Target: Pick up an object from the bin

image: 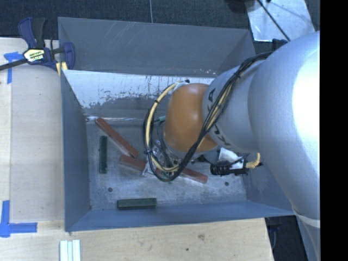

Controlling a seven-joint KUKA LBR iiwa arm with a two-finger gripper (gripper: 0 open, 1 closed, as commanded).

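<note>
My gripper (154,160) is low in the middle of the bin, mostly hidden under the arm's orange cover and cables. It sits right over a cluster of brown flat sticks. One long brown stick (117,136) runs diagonally from the back left down to the gripper. A shorter brown piece (130,162) lies just left of it. Another brown stick (194,176) pokes out to the right below the cover. Whether anything is held is hidden.
A dark green bar (103,154) lies lengthwise near the left wall. A second dark green bar (136,203) lies along the front wall. A small white thing (229,155) shows at the right under the arm. The arm covers the bin's right half.
</note>
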